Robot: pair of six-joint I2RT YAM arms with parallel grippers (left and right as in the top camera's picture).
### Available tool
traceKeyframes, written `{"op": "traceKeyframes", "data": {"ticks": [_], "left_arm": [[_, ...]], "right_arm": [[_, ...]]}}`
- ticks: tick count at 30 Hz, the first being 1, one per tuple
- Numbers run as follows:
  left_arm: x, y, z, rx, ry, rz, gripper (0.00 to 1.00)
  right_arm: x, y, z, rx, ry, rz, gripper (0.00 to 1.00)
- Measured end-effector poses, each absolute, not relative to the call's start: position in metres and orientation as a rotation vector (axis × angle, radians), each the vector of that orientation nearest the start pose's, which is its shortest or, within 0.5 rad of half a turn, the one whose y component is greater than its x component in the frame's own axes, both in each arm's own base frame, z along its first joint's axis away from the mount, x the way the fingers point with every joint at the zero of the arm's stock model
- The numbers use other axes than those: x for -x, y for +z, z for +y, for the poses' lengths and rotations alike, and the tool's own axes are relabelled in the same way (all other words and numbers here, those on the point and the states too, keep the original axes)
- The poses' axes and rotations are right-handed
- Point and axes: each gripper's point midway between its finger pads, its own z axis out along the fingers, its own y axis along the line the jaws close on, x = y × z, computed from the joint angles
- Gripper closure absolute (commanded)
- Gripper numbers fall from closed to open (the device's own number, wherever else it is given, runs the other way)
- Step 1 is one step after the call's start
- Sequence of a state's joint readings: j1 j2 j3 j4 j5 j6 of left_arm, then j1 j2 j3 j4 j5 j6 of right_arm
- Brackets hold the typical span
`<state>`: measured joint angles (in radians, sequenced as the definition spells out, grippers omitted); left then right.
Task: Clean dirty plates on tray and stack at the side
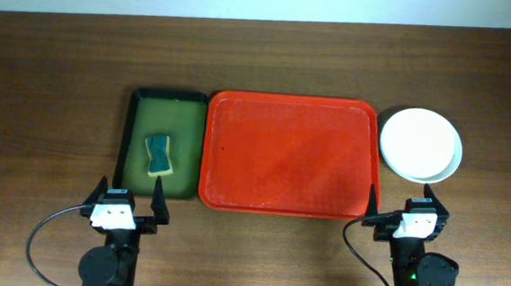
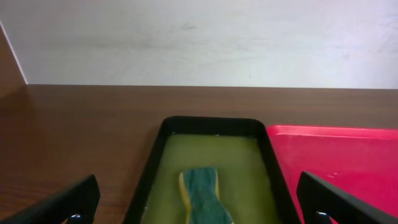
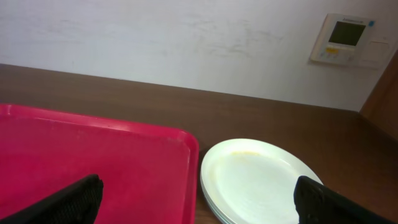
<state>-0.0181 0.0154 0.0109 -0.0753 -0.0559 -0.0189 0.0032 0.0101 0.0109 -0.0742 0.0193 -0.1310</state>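
Starting at seven o'clock on the dark wooden table [image 1: 51, 102] with the left gripper [image 1: 129, 197]: jaws spread wide, pinching nothing, parked just short of the near rim of the green tray [image 1: 183, 147]. Trailing a black cable [image 1: 47, 228] off toward eight o'clock.

Moving on to that narrow black-rimmed tray, at nine o'clock from the centre: a sponge [image 1: 158, 155] lying inside, teal face up, yellow edge showing, waisted in the middle, toward the near half. Caught by the left wrist camera too, dead ahead at twelve, between the two black fingertips [image 2: 62, 205].

Next, dead centre, the red tray [image 1: 286, 154]: long side running left to right, left rim just beside the green tray's right rim.

Then out to three o'clock: the plates [image 1: 420, 144], stacked on the table just beside the red tray's right rim, off it entirely. White plate on top, another white edge peeking out beneath at four o'clock of the stack. From the right wrist, a faint yellowish smear near the top plate's far rim.

Finishing at five o'clock with the right gripper [image 1: 403, 206]: likewise splayed wide, clamping nothing, sitting near the stack and the red tray's near right corner.
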Motion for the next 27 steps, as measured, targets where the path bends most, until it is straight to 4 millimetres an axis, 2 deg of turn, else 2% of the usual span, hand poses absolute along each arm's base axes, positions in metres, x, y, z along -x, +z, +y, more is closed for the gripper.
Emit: {"op": "traceKeyframes", "data": {"ticks": [4, 27], "left_arm": [[-0.2460, 0.1568, 0.0130, 0.069, 0.043, 1.649, 0.01], [-0.2460, 0.1568, 0.0130, 0.069, 0.043, 1.649, 0.00]], "right_arm": [[-0.2462, 0.1583, -0.0025, 0.096, -0.113, 1.643, 0.01], [-0.2462, 0.1583, -0.0025, 0.095, -0.113, 1.643, 0.01]]}}
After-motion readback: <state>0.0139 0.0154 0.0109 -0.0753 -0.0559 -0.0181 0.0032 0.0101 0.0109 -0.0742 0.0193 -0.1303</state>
